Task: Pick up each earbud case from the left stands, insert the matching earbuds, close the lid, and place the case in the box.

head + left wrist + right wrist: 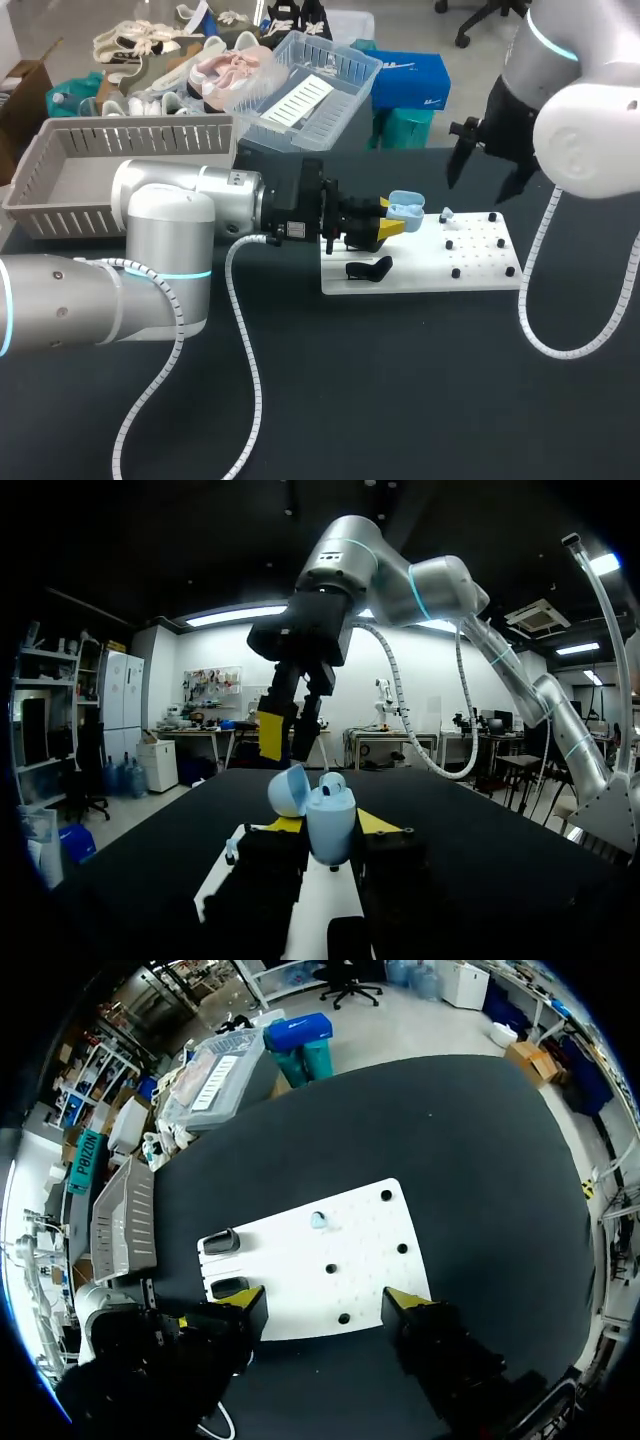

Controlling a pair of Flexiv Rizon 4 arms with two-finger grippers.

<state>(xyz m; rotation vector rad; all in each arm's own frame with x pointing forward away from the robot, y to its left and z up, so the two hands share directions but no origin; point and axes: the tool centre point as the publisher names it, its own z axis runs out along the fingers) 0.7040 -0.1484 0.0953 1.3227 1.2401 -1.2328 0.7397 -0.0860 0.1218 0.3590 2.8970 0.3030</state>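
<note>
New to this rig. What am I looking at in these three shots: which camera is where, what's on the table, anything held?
This is one robot with two arms working at a black table. The head view looks down from above and behind the robot. The two round pictures come from a camera on each wrist, looking out along that arm's fingers.

The left gripper is shut on a light blue earbud case with its lid open, over the white board. On that board are two black stands and one small earbud. The right gripper is open and empty, above the board. A grey basket sits at the table's far left.
</note>
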